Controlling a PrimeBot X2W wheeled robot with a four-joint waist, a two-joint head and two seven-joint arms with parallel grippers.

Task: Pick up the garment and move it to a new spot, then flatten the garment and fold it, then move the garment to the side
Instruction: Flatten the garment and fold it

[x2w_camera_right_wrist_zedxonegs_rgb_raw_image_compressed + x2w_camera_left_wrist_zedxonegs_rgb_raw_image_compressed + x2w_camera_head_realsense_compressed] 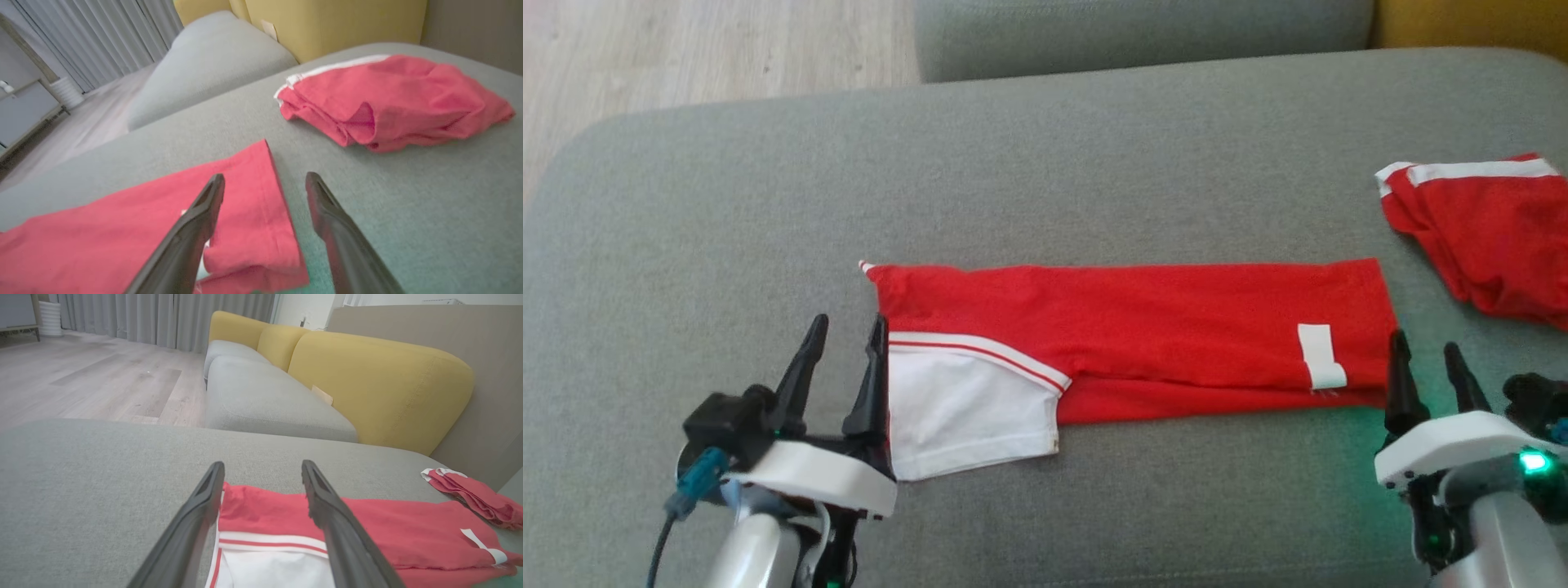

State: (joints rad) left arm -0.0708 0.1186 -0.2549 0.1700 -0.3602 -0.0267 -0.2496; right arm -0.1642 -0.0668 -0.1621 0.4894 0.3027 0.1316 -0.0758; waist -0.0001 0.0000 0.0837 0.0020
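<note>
Bracketing opposite garment (1160, 327) edges, left gripper (848, 322) and right gripper (1423, 343) show released jaws.

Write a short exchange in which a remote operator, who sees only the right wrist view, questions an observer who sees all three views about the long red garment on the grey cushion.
Operator: I see only one red end of the garment. What is at the other end?
Observer: A white panel, edged by a thin red stripe, lies at its left end.
Operator: Where is the left gripper?
Observer: At that left edge, jaws open, with one finger over the fabric and the other over the cushion.
</note>
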